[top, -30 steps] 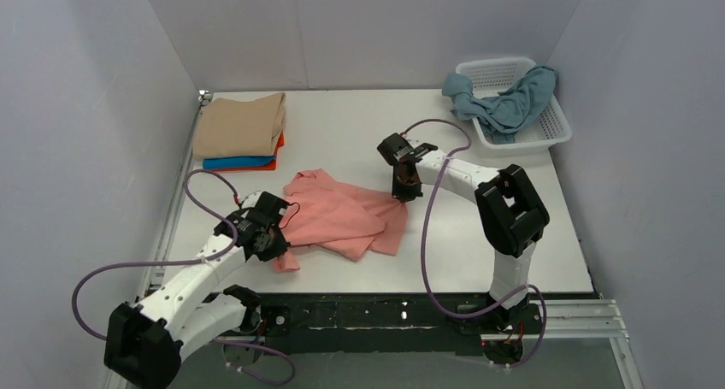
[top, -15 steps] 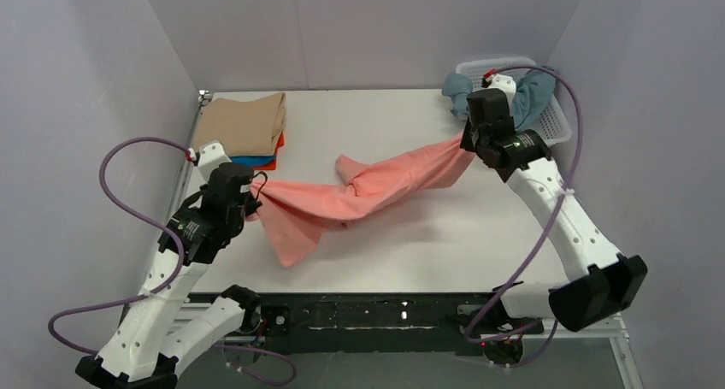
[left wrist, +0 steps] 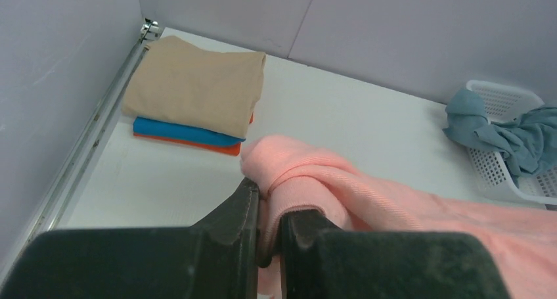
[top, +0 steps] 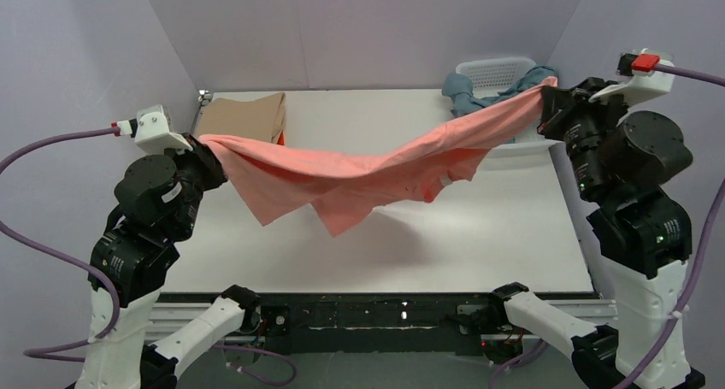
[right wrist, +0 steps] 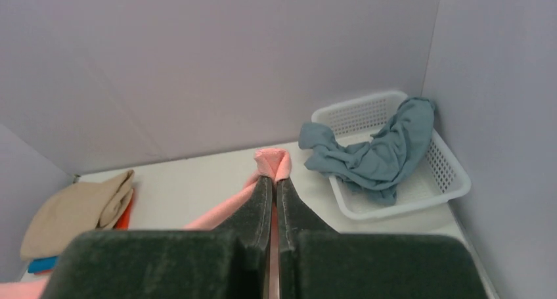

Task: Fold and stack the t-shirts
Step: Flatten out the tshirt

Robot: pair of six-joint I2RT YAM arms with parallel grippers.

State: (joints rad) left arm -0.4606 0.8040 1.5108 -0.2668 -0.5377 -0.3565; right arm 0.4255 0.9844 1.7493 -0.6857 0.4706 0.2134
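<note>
Salmon-pink t-shirt (top: 359, 171) stretched midair, sagging | left fingers (left wrist: 240, 213) clamp one end | right fingers (right wrist: 259, 200) clamp the other

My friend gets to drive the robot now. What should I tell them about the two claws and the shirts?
Left gripper: shut on one end of the pink shirt.
Right gripper: shut on the other end. The shirt hangs stretched between them, sagging in the middle over the table.
Done: three shirts lie folded in a stack at the far left corner, the beige shirt on top, then the blue shirt, then the orange shirt.
Left: lay the pink shirt flat, fold it and add it to the stack. Then do the grey-blue shirt, crumpled in the white basket at the far right.
</note>
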